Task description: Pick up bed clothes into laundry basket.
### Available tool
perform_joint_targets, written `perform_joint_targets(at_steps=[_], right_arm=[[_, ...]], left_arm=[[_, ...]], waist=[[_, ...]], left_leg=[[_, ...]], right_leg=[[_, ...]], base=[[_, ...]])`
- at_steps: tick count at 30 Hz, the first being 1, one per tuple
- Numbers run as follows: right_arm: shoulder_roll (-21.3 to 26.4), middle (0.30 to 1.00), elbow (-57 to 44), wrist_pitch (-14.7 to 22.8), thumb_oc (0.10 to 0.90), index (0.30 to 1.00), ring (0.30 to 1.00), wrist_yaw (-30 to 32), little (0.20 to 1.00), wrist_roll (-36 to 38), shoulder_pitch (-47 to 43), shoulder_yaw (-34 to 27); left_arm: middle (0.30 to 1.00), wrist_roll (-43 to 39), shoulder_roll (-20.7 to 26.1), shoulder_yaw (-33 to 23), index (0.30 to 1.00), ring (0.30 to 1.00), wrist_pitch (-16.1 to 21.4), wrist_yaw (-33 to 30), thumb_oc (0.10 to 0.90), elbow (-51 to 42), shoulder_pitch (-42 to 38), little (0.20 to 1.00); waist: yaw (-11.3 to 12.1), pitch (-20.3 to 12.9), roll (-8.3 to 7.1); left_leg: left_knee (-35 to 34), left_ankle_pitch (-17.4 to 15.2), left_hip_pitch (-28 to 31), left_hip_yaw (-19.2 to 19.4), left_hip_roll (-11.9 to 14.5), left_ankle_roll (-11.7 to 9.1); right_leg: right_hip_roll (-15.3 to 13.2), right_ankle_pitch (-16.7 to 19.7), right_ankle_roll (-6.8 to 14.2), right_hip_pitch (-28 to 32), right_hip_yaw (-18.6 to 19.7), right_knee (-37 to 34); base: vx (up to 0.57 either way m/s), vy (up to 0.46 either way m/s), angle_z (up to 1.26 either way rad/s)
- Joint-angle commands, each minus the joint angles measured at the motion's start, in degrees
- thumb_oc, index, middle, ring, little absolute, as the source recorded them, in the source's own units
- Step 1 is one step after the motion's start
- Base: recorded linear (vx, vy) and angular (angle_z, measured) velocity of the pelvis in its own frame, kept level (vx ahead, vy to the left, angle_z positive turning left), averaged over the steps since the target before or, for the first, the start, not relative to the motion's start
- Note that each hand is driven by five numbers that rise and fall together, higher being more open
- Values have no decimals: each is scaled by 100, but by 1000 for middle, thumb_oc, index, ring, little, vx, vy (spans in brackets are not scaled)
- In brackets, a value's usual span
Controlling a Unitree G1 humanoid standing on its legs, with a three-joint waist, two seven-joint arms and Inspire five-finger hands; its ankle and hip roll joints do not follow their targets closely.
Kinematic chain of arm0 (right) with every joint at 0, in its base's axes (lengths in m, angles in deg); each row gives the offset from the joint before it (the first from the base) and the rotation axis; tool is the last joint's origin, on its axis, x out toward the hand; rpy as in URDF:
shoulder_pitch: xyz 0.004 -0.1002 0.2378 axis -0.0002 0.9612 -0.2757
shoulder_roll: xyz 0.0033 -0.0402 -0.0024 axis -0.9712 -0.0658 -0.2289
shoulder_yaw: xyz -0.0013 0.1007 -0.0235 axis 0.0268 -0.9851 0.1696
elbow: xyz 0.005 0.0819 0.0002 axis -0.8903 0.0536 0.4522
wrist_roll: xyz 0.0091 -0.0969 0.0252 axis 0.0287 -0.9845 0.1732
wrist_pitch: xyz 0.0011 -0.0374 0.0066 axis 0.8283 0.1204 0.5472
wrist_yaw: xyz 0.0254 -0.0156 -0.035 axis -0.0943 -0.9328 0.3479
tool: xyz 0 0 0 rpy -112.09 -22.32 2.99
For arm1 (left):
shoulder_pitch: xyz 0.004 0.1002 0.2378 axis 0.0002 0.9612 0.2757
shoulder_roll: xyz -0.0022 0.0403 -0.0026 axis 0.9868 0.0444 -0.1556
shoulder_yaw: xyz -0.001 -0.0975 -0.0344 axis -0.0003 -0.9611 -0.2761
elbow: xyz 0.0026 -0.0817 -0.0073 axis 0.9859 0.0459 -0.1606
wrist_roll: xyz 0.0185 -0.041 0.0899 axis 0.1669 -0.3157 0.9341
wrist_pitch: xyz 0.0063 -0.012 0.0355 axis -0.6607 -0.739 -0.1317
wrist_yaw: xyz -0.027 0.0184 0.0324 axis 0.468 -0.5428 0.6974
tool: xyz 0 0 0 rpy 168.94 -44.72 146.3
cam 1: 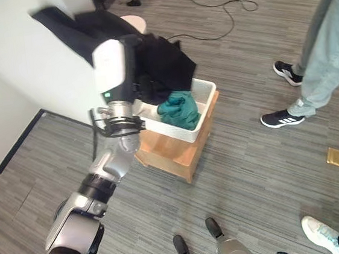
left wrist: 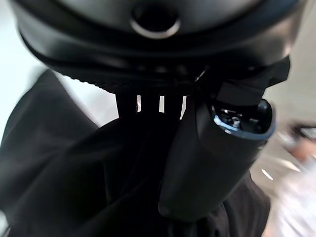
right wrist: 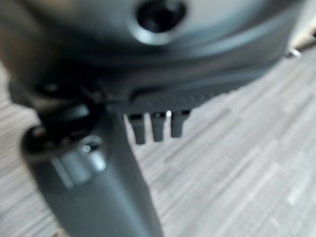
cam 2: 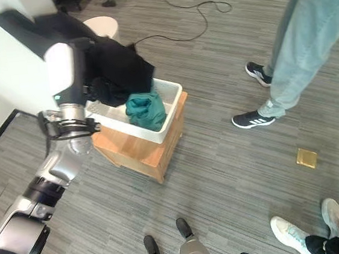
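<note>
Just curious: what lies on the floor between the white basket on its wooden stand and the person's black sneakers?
Nothing: in the left eye view, bare grey floor separates the white basket from the black sneakers.

Grey striped floor [cam 1: 253, 173], a white wall [cam 1: 6, 77] on the left, a person [cam 1: 324, 44] standing, a small gold square [cam 1: 336, 157] lying near

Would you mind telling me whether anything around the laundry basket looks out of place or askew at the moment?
The black garment, gripped by the left hand, is only partly in the white laundry basket: the rest of it is still above the basket. The teal cloth lies inside. The basket sits straight on its wooden stand.
</note>
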Motion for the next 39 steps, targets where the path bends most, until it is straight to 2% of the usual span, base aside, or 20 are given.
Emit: perform_joint_targets(at_steps=[1,3,7,8,10,20,25,30,35,37,39], right_arm=[[195,900,387,3,800,900,900,229,900,447,384,183],[183,900,435,53,800,900,900,248,900,631,284,212],[151,900,454,115,800,900,900,269,900,766,179,261],[137,900,483,155,800,900,900,255,900,897,92,293],[103,900,499,174,800,900,900,218,900,939,37,358],[40,900,691,229,800,900,900,218,900,1124,-121,491],[59,900,720,264,800,900,900,247,900,1143,-233,572],[10,900,738,323,800,900,900,272,900,1187,-334,634],[-19,900,703,381,800,900,900,191,900,1172,-358,722],[15,900,682,398,800,900,900,172,900,1182,-396,732],[162,900,645,514,800,900,900,180,900,1174,-692,747]], left_arm=[[300,32,-250,153,300,300,173,-189,400,1250,-1465,300],[300,60,-346,493,300,300,88,-162,400,2146,-2006,300],[300,103,-429,750,300,300,34,-153,400,2937,-2399,300],[300,172,-508,862,300,300,-25,-78,400,3495,-2574,300],[300,317,-546,965,300,300,-81,12,400,3941,-2640,300],[300,661,-470,1216,300,300,-161,-31,400,4037,-3201,300],[300,837,-146,1411,300,300,-210,-82,400,4177,-3574,300],[300,920,492,1752,300,300,-262,-159,400,4309,-4097,300],[300,940,939,1939,300,300,-258,-167,400,4400,-4372,300],[300,995,973,1991,300,300,-255,-171,400,4395,-4401,300],[300,1239,864,1932,300,300,-393,-176,400,4303,-4339,300]], waist=[[56,-663,-304],[-34,-704,-306],[-109,-741,-320],[-175,-764,-346],[-230,-790,-378],[-249,-819,-546],[-269,-734,-621],[-285,-672,-656],[-257,-581,-696],[-246,-552,-708],[-105,-514,-685]], left_leg=[[11,-550,-70,-203,184,-367],[11,-558,-89,-164,188,-374],[11,-575,-120,-110,200,-376],[11,-576,-163,-76,208,-376],[11,-589,-209,-54,211,-375],[11,-601,-466,38,225,-375],[11,-593,-617,149,243,-376],[11,-588,-755,387,260,-351],[11,-584,-803,520,260,-339],[11,-584,-818,510,256,-343],[11,-559,-874,396,232,-331]], right_leg=[[-382,-600,556,136,-175,42],[-365,-567,585,81,-141,29],[-352,-531,613,9,-95,24],[-337,-498,632,-75,-62,25],[-325,-466,646,-167,-44,26],[-307,-388,681,-463,-79,16],[-284,-324,709,-676,-54,15],[-239,-239,787,-898,49,15],[-224,-175,834,-1023,117,15],[-246,-163,837,-1047,99,15],[-303,-184,837,-1054,-4,15]], base=[[27,-19,-4],[12,-5,-4],[7,0,-9],[-2,7,-14],[8,12,-14],[2,5,-5],[-12,14,-6],[1,50,-7],[14,63,-30],[7,46,-21],[10,25,-9]])
